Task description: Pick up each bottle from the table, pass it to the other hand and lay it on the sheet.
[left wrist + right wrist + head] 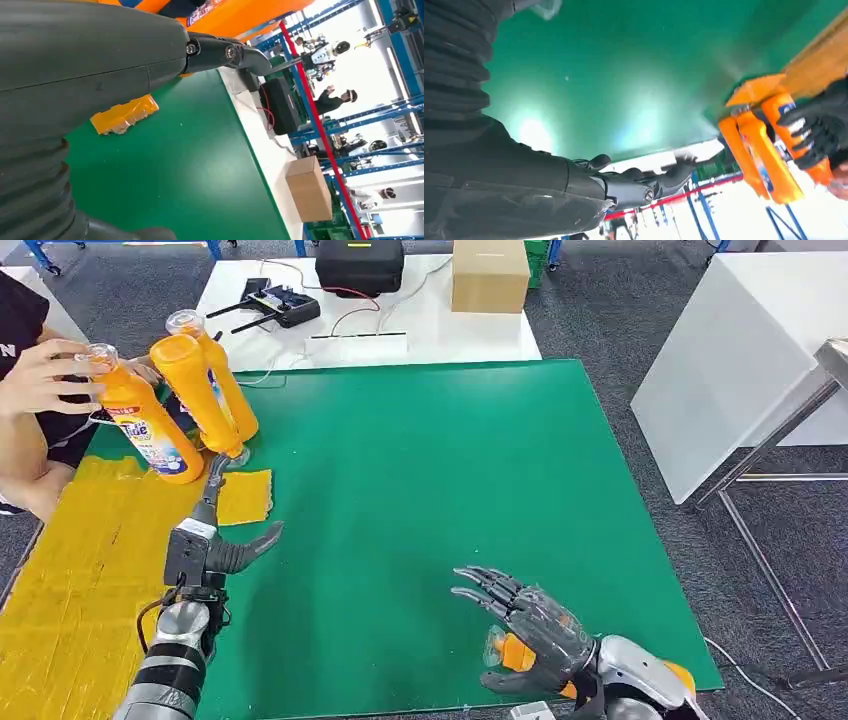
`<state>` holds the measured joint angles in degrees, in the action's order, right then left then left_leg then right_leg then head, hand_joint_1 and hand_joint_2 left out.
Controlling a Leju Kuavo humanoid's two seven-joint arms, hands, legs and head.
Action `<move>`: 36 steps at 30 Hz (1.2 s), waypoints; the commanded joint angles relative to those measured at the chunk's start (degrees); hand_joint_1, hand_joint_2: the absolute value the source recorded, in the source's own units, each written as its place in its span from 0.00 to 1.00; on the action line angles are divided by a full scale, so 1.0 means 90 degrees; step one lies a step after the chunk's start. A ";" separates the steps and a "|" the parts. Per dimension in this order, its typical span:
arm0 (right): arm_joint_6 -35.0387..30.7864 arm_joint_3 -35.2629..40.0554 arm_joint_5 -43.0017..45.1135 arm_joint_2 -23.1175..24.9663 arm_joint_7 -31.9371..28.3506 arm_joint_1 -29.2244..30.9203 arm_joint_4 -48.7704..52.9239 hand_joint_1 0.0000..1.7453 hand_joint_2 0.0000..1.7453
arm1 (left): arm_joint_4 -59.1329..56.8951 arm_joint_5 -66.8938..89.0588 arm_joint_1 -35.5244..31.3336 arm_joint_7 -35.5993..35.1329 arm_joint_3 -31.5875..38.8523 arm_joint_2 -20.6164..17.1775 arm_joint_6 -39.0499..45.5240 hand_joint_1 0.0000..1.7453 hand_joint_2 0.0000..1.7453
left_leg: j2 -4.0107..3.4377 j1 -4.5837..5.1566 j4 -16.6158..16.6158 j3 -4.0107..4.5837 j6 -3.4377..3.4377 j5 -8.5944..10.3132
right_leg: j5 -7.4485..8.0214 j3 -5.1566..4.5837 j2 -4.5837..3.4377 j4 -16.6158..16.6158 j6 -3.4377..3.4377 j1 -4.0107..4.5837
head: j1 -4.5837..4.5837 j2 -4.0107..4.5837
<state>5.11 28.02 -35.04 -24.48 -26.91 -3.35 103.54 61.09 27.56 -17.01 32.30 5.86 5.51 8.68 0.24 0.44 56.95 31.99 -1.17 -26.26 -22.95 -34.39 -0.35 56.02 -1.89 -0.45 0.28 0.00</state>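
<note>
A cluster of orange detergent bottles [205, 390] stands tilted at the far left corner of the green mat [420, 510], above the edge of the yellow sheet [70, 570]. The robot's left hand [212, 540] reaches up into the cluster, thumb stuck out to the side and clear of the bottles.

The head view shows that hand's fingers reaching the foot of a bottle. The right wrist view shows them too: dark fingers [811, 132] curl across a labelled bottle [796, 145], with two more orange bottles just beside it. In the left wrist view the orange body of a bottle [235, 17] runs along the hand, just beyond the fingers [240, 52].

A person's hand [45, 375] at the table's left edge grips the top of the leftmost bottle [150, 430].

The right hand [530, 625] hovers low over the near right part of the mat, fingers spread and holding nothing, well apart from the bottles.

A small yellow scrap [245, 496] lies on the mat beside the sheet; the left wrist view shows it too. Behind the mat a white table [420, 335] carries a cardboard box [490, 275], a black case [360, 265] and a black device with antennas [280, 305]. The left wrist view also takes in blue racking [360, 115] and people standing far off.
</note>
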 commanded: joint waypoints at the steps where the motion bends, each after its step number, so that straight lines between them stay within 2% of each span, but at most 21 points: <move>1: -0.0540 -0.0816 0.0042 -0.0271 0.0121 -0.1360 0.1427 0.00 1.00 | 0.1315 -0.0175 0.0952 0.0176 -0.0262 0.0331 0.0173 0.00 1.00 | 0.0020 0.0001 -0.0002 -0.0008 0.0004 -0.0008 | -0.0015 0.0013 0.0022 -0.0001 0.0000 -0.0001 | 0.0000 0.0000; 9: -0.0579 -0.0847 0.0052 -0.0220 0.0154 -0.1330 0.1398 0.00 1.00 | 0.1334 -0.0220 0.0940 0.0149 -0.0280 0.0294 0.0186 0.00 1.00 | 0.0000 -0.0006 0.0002 -0.0026 0.0003 -0.0037 | -0.0027 0.0030 0.0004 -0.0007 -0.0013 0.0007 | 0.0000 0.0000; 10: -0.0767 -0.0975 0.0094 -0.0382 0.0312 -0.1752 0.1784 0.00 1.00 | 0.1557 -0.0264 0.1126 0.0245 -0.0339 0.0334 0.0168 0.00 1.00 | 0.0003 0.0000 -0.0001 -0.0007 -0.0004 -0.0028 | -0.0020 0.0011 0.0007 -0.0007 -0.0015 0.0001 | 0.0002 0.0000; 12: -0.1422 -0.1162 -0.0183 -0.0798 0.0856 -0.3028 0.2876 0.00 1.00 | 0.2249 -0.0596 0.1681 0.0404 -0.0543 0.0436 -0.0178 0.00 1.00 | 0.0013 -0.0006 0.0004 -0.0026 0.0003 -0.0039 | -0.0033 0.0034 0.0019 -0.0005 -0.0012 0.0007 | -0.0002 0.0000; 13: -0.1732 -0.1013 -0.0415 -0.0907 0.1153 -0.3429 0.3165 0.00 1.00 | 0.2515 -0.0618 0.1903 0.0462 -0.0664 0.0475 -0.0208 0.00 1.00 | 0.0032 0.0004 0.0005 -0.0011 -0.0004 -0.0037 | -0.0041 0.0018 0.0036 0.0004 -0.0016 -0.0004 | 0.0000 -0.0002; 14: -0.2291 -0.0443 -0.0938 -0.1181 0.1706 -0.3695 0.3412 0.00 1.00 | 0.2823 -0.0629 0.2193 0.0449 -0.0891 0.0471 -0.0279 0.00 1.00 | 0.0051 0.0003 0.0012 -0.0020 -0.0003 -0.0049 | -0.0059 0.0030 0.0055 0.0010 -0.0016 -0.0001 | -0.0002 0.0000; 16: -0.3144 0.0830 -0.1471 -0.1870 0.2732 -0.3358 0.3501 0.00 1.00 | 0.3165 -0.0646 0.2649 0.0366 -0.1140 0.0365 -0.0264 0.00 1.00 | 0.0044 0.0008 0.0005 -0.0023 -0.0006 -0.0048 | -0.0063 0.0032 0.0038 0.0004 -0.0034 -0.0004 | -0.0002 0.0000; 17: -0.3436 0.1408 -0.1813 -0.1986 0.3365 -0.2988 0.3380 0.00 1.00 | 0.3195 -0.0655 0.2827 0.0344 -0.1184 0.0389 -0.0238 0.00 1.00 | 0.0024 0.0001 0.0006 -0.0041 -0.0004 -0.0064 | -0.0068 0.0046 0.0016 -0.0001 -0.0034 0.0003 | 0.0002 0.0000; 18: -0.3458 0.1746 -0.1917 -0.1913 0.3609 -0.2664 0.3214 0.00 1.00 | 0.3106 -0.0587 0.2880 0.0288 -0.1233 0.0393 -0.0284 0.00 1.00 | -0.0001 -0.0002 0.0003 -0.0054 -0.0002 -0.0074 | -0.0070 0.0055 -0.0006 -0.0004 -0.0031 0.0005 | -0.0002 0.0000; 20: -0.3285 0.2136 -0.1736 -0.1307 0.3662 -0.1876 0.2422 0.00 1.00 | 0.2593 -0.0502 0.2699 0.0168 -0.1226 0.0517 -0.0289 0.00 1.00 | -0.0044 -0.0002 -0.0010 -0.0052 -0.0004 -0.0084 | -0.0051 0.0051 -0.0045 -0.0015 -0.0023 0.0004 | -0.0005 -0.0002; 21: -0.3064 0.2197 -0.1894 -0.0645 0.3681 -0.1489 0.1711 0.00 1.00 | 0.2233 -0.0506 0.2519 0.0126 -0.1202 0.0624 -0.0328 0.00 1.00 | -0.0052 -0.0006 -0.0019 -0.0053 -0.0006 -0.0080 | -0.0040 0.0047 -0.0058 -0.0029 -0.0018 0.0009 | 0.0000 0.0000; 22: -0.2973 0.2230 -0.1787 -0.0280 0.3641 -0.1321 0.1286 0.00 1.00 | 0.1997 -0.0518 0.2401 0.0112 -0.1188 0.0687 -0.0356 0.00 1.00 | -0.0063 -0.0015 -0.0027 -0.0095 0.0003 -0.0093 | -0.0046 0.0089 -0.0064 -0.0043 -0.0015 0.0018 | 0.0005 0.0000; 24: -0.3001 0.2164 -0.2350 0.0232 0.3824 -0.1245 0.0708 0.00 1.00 | 0.1568 -0.0562 0.2227 0.0036 -0.1115 0.0788 -0.0404 0.00 1.00 | -0.0022 -0.0008 -0.0034 -0.0067 -0.0005 -0.0068 | -0.0039 0.0058 -0.0026 -0.0048 -0.0015 0.0013 | 0.0000 0.0000; 29: -0.2873 0.2338 -0.2823 0.0260 0.4216 -0.1340 0.0554 0.00 1.00 | 0.1438 -0.0730 0.2172 0.0127 -0.0863 0.0752 -0.0549 0.00 1.00 | 0.0005 -0.0003 -0.0030 -0.0102 -0.0006 -0.0069 | -0.0064 0.0102 -0.0002 -0.0042 -0.0019 0.0016 | 0.0022 0.0000; 32: -0.2806 0.2424 -0.3501 0.0334 0.4725 -0.1298 0.0321 0.00 1.00 | 0.1675 -0.0717 0.2199 0.0159 -0.0820 0.0719 -0.0600 0.00 1.00 | -0.0016 -0.0007 -0.0025 -0.0101 -0.0005 -0.0075 | -0.0063 0.0098 -0.0024 -0.0036 -0.0021 0.0018 | 0.0012 0.0000; 34: -0.2725 0.2493 -0.3287 0.0296 0.4819 -0.1256 0.0133 0.00 1.00 | 0.1864 -0.0728 0.2253 0.0159 -0.0851 0.0669 -0.0609 0.00 1.00 | -0.0013 -0.0012 -0.0021 -0.0094 -0.0011 -0.0073 | -0.0063 0.0091 -0.0022 -0.0034 -0.0025 0.0020 | 0.0020 0.0000; 36: -0.2985 0.2478 -0.3146 0.0312 0.4835 -0.1291 -0.0078 0.00 1.00 | 0.2259 -0.0777 0.2495 0.0103 -0.0902 0.0574 -0.0640 0.00 1.00 | -0.0015 -0.0007 -0.0023 -0.0099 -0.0005 -0.0074 | -0.0067 0.0085 -0.0024 -0.0024 -0.0023 0.0014 | 0.0000 0.0000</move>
<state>-20.68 45.33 -64.98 -25.50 14.64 -16.84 113.00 79.21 21.29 4.27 33.75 -3.28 12.17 3.43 0.15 0.49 56.92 31.45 -1.39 -26.86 -23.50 -33.95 -0.60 55.98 -2.19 -0.43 0.29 0.00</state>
